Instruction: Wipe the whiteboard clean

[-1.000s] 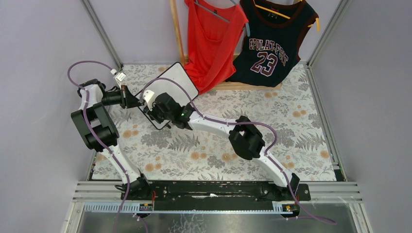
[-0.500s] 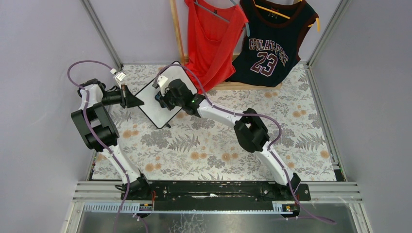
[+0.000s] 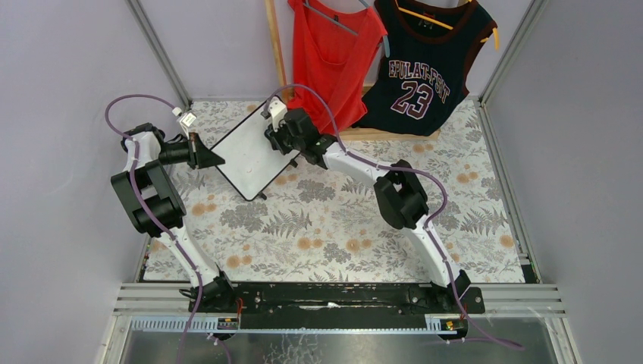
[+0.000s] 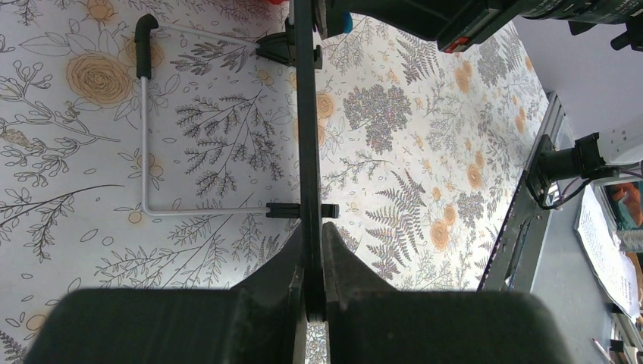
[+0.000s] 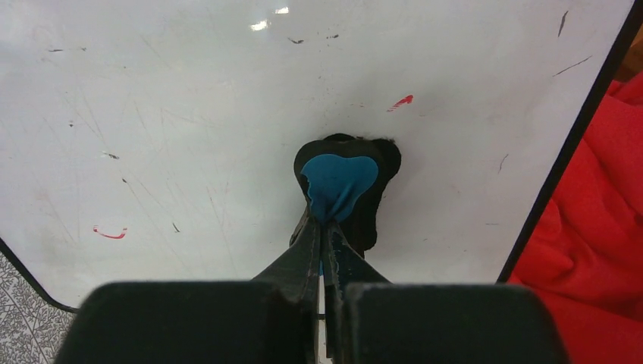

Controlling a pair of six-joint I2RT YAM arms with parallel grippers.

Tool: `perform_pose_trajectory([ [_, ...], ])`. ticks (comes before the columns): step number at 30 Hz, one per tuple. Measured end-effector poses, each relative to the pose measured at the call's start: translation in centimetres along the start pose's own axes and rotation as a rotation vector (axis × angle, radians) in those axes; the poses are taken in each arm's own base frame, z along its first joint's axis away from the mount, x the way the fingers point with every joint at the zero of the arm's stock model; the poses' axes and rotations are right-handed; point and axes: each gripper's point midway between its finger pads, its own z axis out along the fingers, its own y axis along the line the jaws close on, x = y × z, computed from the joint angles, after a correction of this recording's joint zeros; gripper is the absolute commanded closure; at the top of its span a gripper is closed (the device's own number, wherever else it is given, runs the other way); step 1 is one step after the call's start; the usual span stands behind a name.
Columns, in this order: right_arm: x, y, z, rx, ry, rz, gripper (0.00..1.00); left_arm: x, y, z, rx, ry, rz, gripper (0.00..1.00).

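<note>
The whiteboard [image 3: 246, 155] stands tilted at the back left of the table, white with a thin black frame. My left gripper [image 3: 214, 160] is shut on its left edge; in the left wrist view the board shows edge-on [image 4: 306, 114] between my fingers, with its wire stand [image 4: 144, 136] and black feet. My right gripper [image 3: 274, 139] is shut on the blue eraser [image 5: 337, 182], pressed against the board face [image 5: 189, 129] near its upper right. Small red marks [image 5: 401, 100] and a red stroke [image 5: 111, 233] show on the board.
A red tank top [image 3: 334, 61] and a dark number 23 jersey [image 3: 425, 68] hang at the back, the red one right beside the board's far edge [image 5: 599, 189]. Floral cloth [image 3: 341, 227] covers the table. A metal rail [image 3: 341, 299] runs along the near edge.
My right gripper has swept the eraser from the board's lower left, up across its face, to the upper right corner. The left gripper and the board have stayed put.
</note>
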Motion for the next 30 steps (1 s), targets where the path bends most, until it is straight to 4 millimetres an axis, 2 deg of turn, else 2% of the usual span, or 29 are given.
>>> perform_pose_trajectory([
  [6,0.1,1.1,-0.5,0.003,-0.006,-0.009,1.0,0.0,-0.1,0.0,0.001,0.001,-0.004,1.0],
  [10,0.9,3.0,-0.5,0.0,0.009,-0.022,1.0,0.0,-0.1,0.0,0.002,0.001,-0.005,1.0],
  [16,1.1,8.7,-0.6,-0.061,0.013,-0.051,1.0,0.1,0.0,-0.1,-0.001,0.0,-0.007,1.0],
  [18,1.2,11.4,-0.8,-0.102,0.011,-0.057,1.0,0.1,0.0,-0.1,-0.001,0.0,-0.005,1.0],
  [22,1.5,14.9,-1.2,-0.169,0.016,-0.061,1.0,0.2,-0.1,-0.1,0.002,0.002,-0.009,1.0],
  [25,1.6,16.1,-1.4,-0.195,0.016,-0.063,1.0,0.3,-0.2,0.0,0.004,0.002,-0.01,1.0],
  [30,1.6,15.3,-1.3,-0.178,0.017,-0.068,1.0,0.3,-0.2,0.0,0.004,0.003,-0.01,1.0],
])
